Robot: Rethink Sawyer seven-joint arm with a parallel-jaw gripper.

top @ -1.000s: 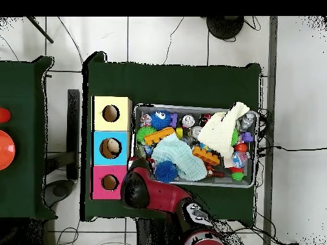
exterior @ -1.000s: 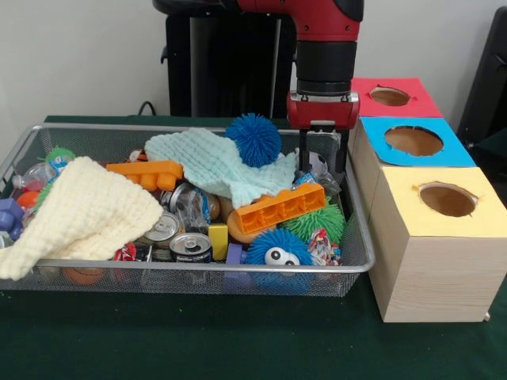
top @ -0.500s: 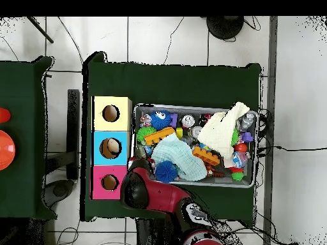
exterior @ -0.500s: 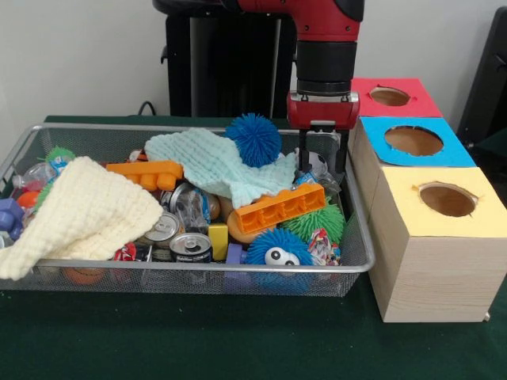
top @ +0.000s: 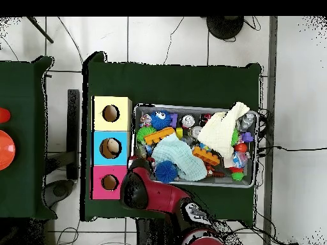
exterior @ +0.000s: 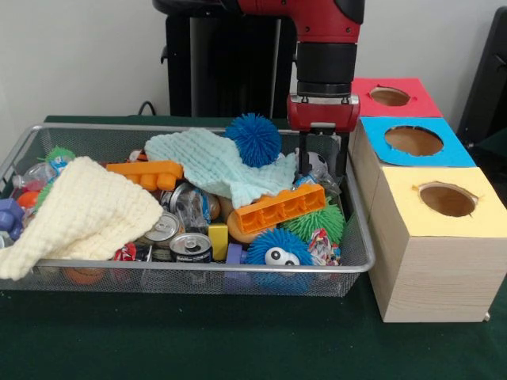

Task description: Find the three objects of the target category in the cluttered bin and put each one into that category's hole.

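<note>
Front view: green-clothed worktop (exterior: 238, 340), wire-mesh bin (exterior: 198, 273) heaped with clutter, no readable writing. Three wooden boxes at its side, round holes, tops yellow (exterior: 444, 202), blue (exterior: 414, 142), red (exterior: 392, 96). Knit cloths, cream (exterior: 83, 214) and mint (exterior: 214, 162). Orange ridged brick (exterior: 279, 207), spiky blue ball (exterior: 253, 139), drink cans (exterior: 190, 247). Claw (exterior: 323, 162) spread, empty, at bin's box-side far corner.

Pale wall (exterior: 79, 55), white tiled floor (top: 166, 38) — dark green tablecloth (exterior: 238, 340), second table (top: 25, 140)
</note>
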